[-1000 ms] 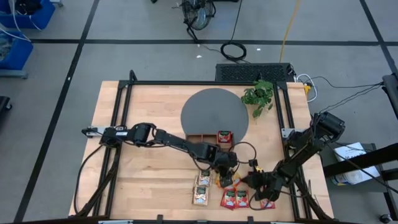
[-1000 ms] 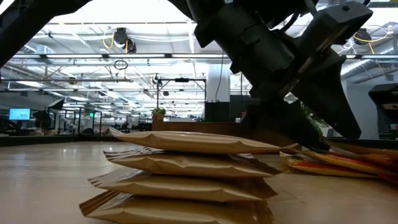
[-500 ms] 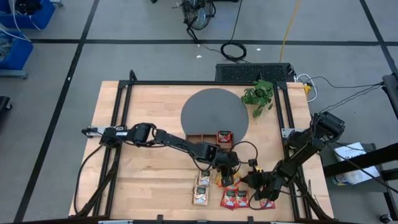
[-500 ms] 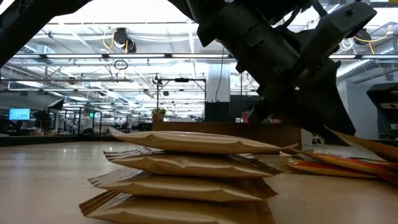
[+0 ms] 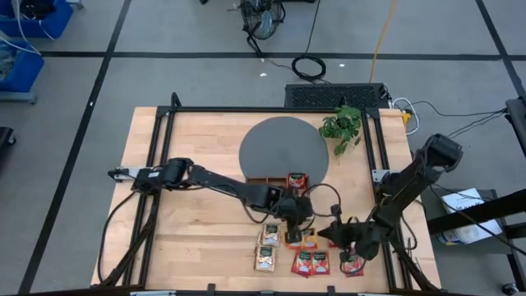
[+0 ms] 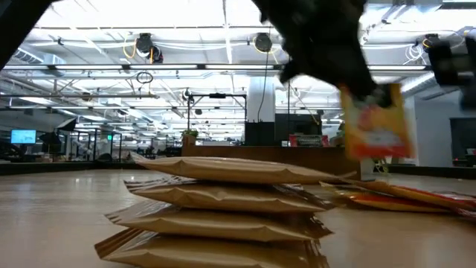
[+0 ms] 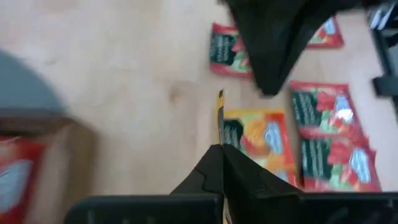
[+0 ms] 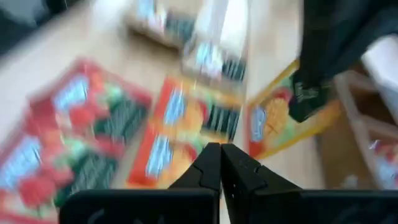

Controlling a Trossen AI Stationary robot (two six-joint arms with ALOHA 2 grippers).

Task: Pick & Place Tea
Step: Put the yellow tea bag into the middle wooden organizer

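My left pincer (image 7: 221,150) is clamped tight on the top edge of one small flat orange-yellow tea sachet (image 6: 375,125) with a printed label. It hangs upright in my grip, clear of the pale wooden table (image 5: 197,148) and above the other packets. From my left wrist I see that sachet edge-on, with a second orange-yellow sachet (image 7: 261,142) lying flat on the wood just beside a red sachet (image 7: 326,137). Seen from above, the loose tea lies near the table's front edge: the beige-green sachets (image 5: 267,247) on the left, overlapping one another, then the orange-yellow ones, then the red ones (image 5: 311,262). At table height the beige-green sachets look like a low stack close to the camera. One more red sachet (image 5: 296,180) sits in the right-hand slot of the three-slot wooden tray (image 5: 267,179), which rests at the front edge of a round grey disc (image 5: 283,146). A small green plant (image 5: 342,125) stands just beside the disc. My right pincer (image 5: 348,243) is pressed shut with nothing between its fingers, low over the red sachets and near my left one.
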